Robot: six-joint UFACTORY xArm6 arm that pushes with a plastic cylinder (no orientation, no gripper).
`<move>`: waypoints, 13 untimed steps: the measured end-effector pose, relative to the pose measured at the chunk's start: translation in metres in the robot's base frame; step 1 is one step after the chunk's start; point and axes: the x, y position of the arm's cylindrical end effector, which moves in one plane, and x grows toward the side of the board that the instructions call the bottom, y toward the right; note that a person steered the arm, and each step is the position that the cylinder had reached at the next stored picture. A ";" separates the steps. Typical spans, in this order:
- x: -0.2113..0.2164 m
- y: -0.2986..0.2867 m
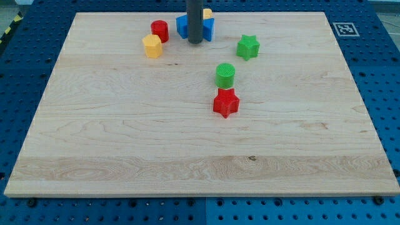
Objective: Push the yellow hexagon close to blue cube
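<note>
**While the rod stands at the blue blocks: stock of the worktop, one view**

Camera view, single entry.

- Worktop (125,156): pale wooden board on a blue perforated base; a printed marker (343,29) sits at its top right corner.
- My tip (195,40): lower end of the dark rod, standing at the view's top centre, right in front of the blue pieces and partly hiding them. It serves as the end effector; it has nothing to clench or release, so it grasps nothing and can only push.
- Blue cube (182,26): just left of the rod, touching or nearly touching it as seen here. A second blue block (208,28) shows to the rod's right; its shape cannot be made out. An orange-yellow block (207,12) peeks out behind it, mostly hidden.
- Yellow hexagon (152,45): the task's piece, left of and slightly below the blue cube, near but apart from it.
- Red cylinder (159,29): just above and right of the hexagon, between it and the cube.
- Green star (247,47): right of the rod, apart.
- Green cylinder (225,74) and red star (225,103): mid-board, cylinder just above star.

Progress, as a judgement: the hexagon lies near the cube already, yet a gap remains. Left to do: bring the tip round to the hexagon's left side and nudge it rightward, minding the red cylinder.
</note>
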 end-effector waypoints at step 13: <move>-0.006 -0.067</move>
